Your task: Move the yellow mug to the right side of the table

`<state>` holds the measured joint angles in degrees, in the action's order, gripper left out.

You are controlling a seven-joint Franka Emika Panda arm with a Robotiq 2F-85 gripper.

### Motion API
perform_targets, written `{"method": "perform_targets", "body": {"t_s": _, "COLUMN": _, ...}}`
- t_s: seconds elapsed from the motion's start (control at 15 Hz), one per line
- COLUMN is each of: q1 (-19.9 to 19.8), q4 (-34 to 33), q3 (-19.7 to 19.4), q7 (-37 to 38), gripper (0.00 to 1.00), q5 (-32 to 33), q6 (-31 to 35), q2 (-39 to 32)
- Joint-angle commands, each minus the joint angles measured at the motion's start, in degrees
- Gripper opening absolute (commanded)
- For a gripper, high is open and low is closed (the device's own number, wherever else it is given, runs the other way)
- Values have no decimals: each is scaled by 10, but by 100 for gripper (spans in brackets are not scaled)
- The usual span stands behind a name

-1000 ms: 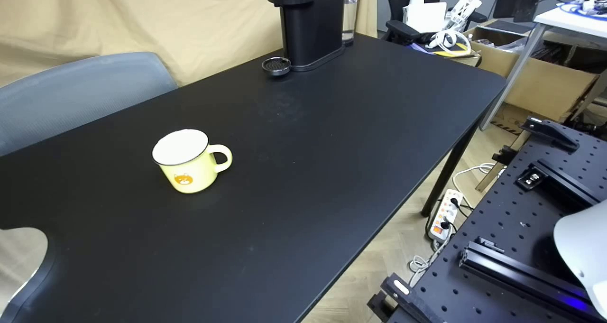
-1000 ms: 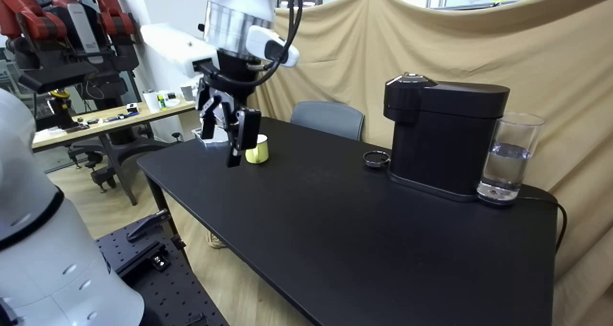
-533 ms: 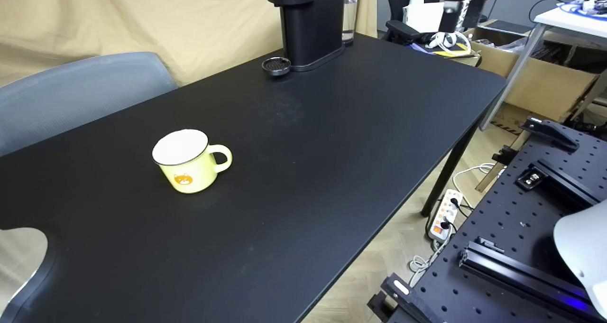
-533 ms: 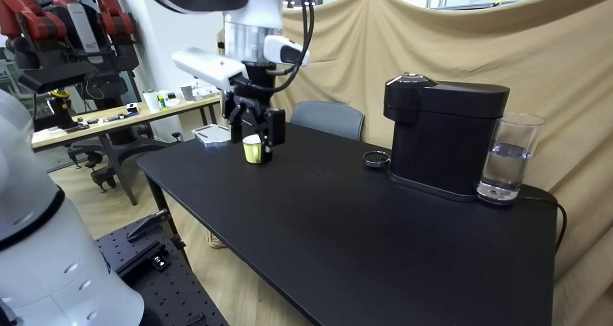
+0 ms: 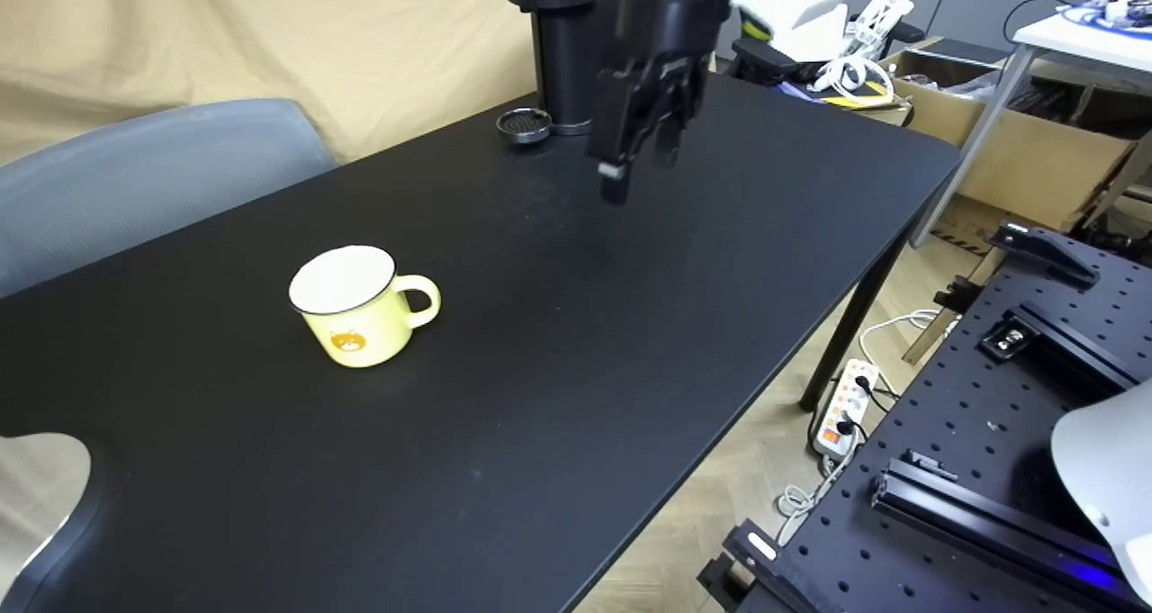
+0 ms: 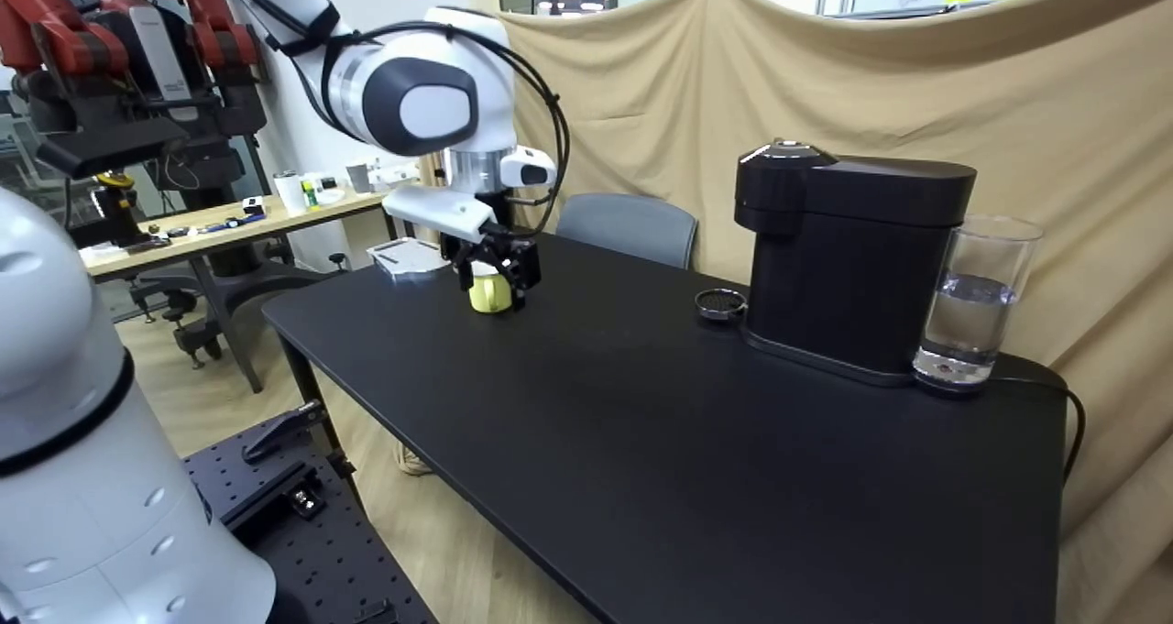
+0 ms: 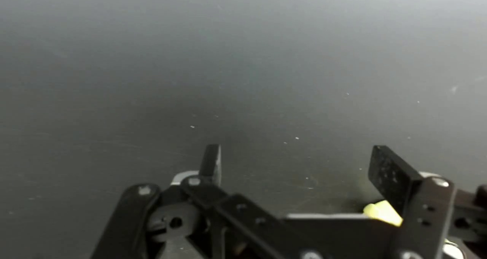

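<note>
The pale-yellow mug (image 5: 364,320) stands upright on the black table (image 5: 558,388). Its white inside, its handle and a small orange face mark show in an exterior view. My gripper (image 5: 641,176) is open and empty above the table, apart from the mug on its handle side. In an exterior view the gripper (image 6: 495,296) stands in front of the mug (image 6: 488,296) and hides part of it. In the wrist view the jaws stand wide apart with bare table between them. A bit of the mug (image 7: 383,212) shows low beside the right-hand finger (image 7: 392,175).
A black coffee machine (image 6: 852,267) with a round drip tray (image 6: 720,304) and a water-filled glass tank (image 6: 971,322) stands at the back edge. A grey chair (image 6: 632,225) is behind the table. A light tray (image 6: 408,257) lies at the table's far end.
My gripper has come down toward the table and closer to the mug, from the upper right to the upper middle of an exterior view. It stays open. The mug has not moved.
</note>
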<state>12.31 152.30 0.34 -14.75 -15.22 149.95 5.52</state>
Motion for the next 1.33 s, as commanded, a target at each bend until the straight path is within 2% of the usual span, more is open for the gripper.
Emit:
{"method": "perform_targets", "body": {"t_s": 0.0, "q1": -7, "q4": -20, "q3": 34, "q7": 0, "gripper": 100, "q5": -15, "q6": 14, "q2": -30}}
{"method": "perform_targets", "body": {"t_s": 0.13, "q1": -2, "q4": -54, "q3": 59, "q7": 4, "gripper": 100, "q5": -23, "q6": 23, "q2": -76}}
{"method": "perform_targets", "body": {"t_s": 0.4, "q1": -7, "q4": -69, "q3": 60, "q7": 4, "gripper": 100, "q5": -23, "q6": 23, "q2": -92}}
{"method": "perform_targets", "body": {"t_s": 0.53, "q1": -6, "q4": -82, "q3": 69, "q7": 26, "gripper": 100, "q5": -5, "q6": 61, "q2": -109}}
{"method": "perform_targets", "body": {"t_s": 0.67, "q1": 0, "q4": -100, "q3": 73, "q7": 77, "gripper": 100, "q5": 54, "q6": 100, "q2": -125}}
{"method": "perform_targets", "body": {"t_s": 0.8, "q1": 8, "q4": -128, "q3": 70, "q7": 126, "gripper": 100, "q5": 140, "q6": 123, "q2": -144}}
{"method": "perform_targets", "body": {"t_s": 0.87, "q1": 15, "q4": -149, "q3": 63, "q7": 158, "gripper": 100, "q5": 193, "q6": 130, "q2": -158}}
{"method": "perform_targets", "body": {"t_s": 1.0, "q1": 27, "q4": -195, "q3": 55, "q7": 196, "gripper": 100, "q5": 256, "q6": 130, "q2": -188}}
{"method": "perform_targets", "body": {"t_s": 1.13, "q1": 37, "q4": -243, "q3": 54, "q7": 213, "gripper": 100, "q5": 282, "q6": 134, "q2": -225}}
{"method": "perform_targets", "body": {"t_s": 1.27, "q1": 44, "q4": -288, "q3": 64, "q7": 206, "gripper": 100, "q5": 270, "q6": 128, "q2": -258}}
